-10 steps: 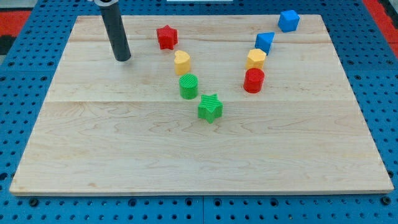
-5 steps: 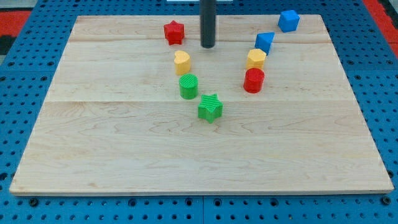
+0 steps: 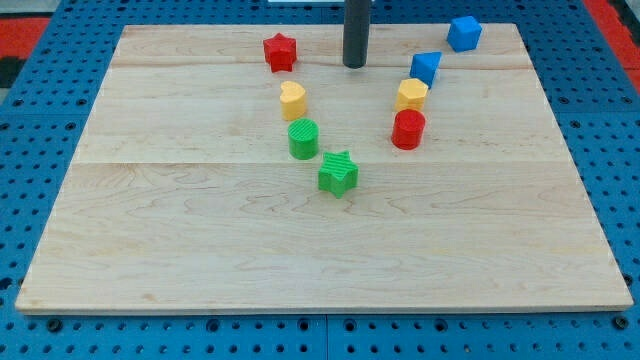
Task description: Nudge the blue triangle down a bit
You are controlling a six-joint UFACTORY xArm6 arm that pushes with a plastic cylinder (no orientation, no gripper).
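Camera view: tip point(image 3: 354, 64) sitting between red star point(image 3: 280, 52) and blue triangle point(image 3: 426, 67), touching neither; no claw, nothing being held.

Pale wood-grain worktop point(image 3: 200, 230), smooth matt, my tip point(image 3: 354, 64) matt dark rod, green star point(image 3: 338, 173) ridged plastic-looking
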